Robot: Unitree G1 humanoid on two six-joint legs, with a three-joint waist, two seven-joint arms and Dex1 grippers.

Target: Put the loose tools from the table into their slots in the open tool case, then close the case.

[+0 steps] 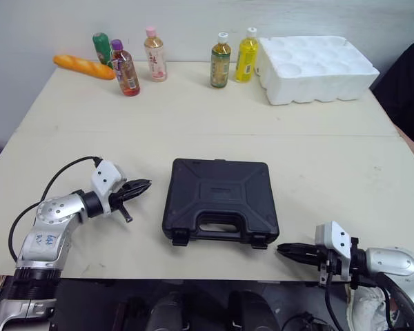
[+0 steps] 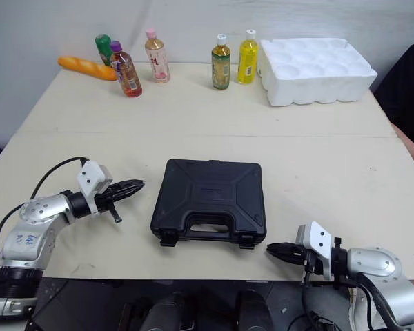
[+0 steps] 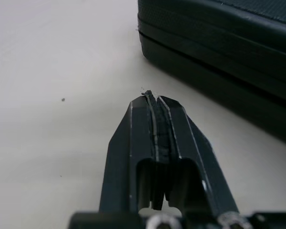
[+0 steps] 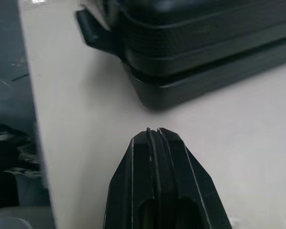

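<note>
Case shut, latches the weak spot

Case [image 1: 219, 200] lies lid-up on the table [image 1: 193, 110], handle toward me, and I see no loose tools around it, so I judge the job nearly done. My left gripper [image 1: 143, 185] sits just beside the case's left side. Its fingers are pressed fully together with nothing between them. My right gripper [image 1: 284, 250] is low at the table's front edge, near the case's front right corner, likewise closed and empty.

The risk lies in the two latches [image 1: 181, 239] on the front (I cannot tell whether they are snapped home). If they are not, the lid could spring up when the case is lifted. Pressing them brings its own danger. The case is close to the front edge, and a push from my left tip could slide or turn it. A clumsy rise from my right could catch the corner and tip it toward the floor.
</note>
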